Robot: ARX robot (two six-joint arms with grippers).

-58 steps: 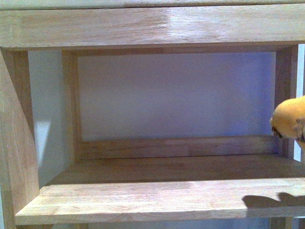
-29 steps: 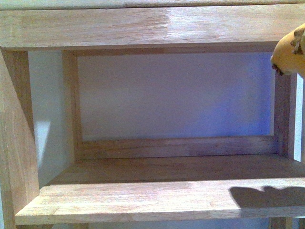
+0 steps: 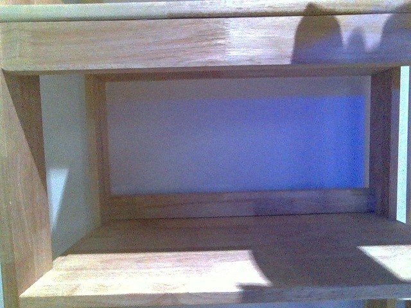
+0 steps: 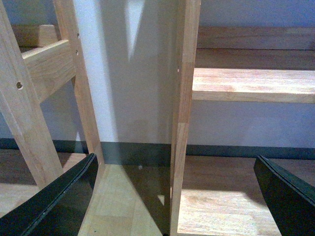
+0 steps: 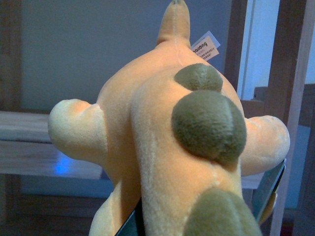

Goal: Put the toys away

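An orange-yellow plush animal (image 5: 147,128) with olive-brown spots and a white tag (image 5: 205,47) fills the right wrist view. My right gripper (image 5: 199,211) is shut on it, one dark finger showing on each side of its body. Neither the toy nor either arm shows in the front view; only shadows fall on the upper and lower shelf boards. In the left wrist view my left gripper (image 4: 174,167) stands open, its black fingers (image 4: 64,201) wide apart with nothing held between them.
A wooden shelf unit faces me, with an upper board (image 3: 160,42), a lower board (image 3: 141,276) and side posts (image 3: 22,192). A shelf upright (image 4: 181,123) stands between the left gripper's fingers, above a wooden floor (image 4: 221,206). Another shelf board (image 4: 251,83) lies beyond.
The plush animal rose along the right edge of the front view and left the frame at the top. Its shadow grew on the lower board, and shadows now show on the upper board too.
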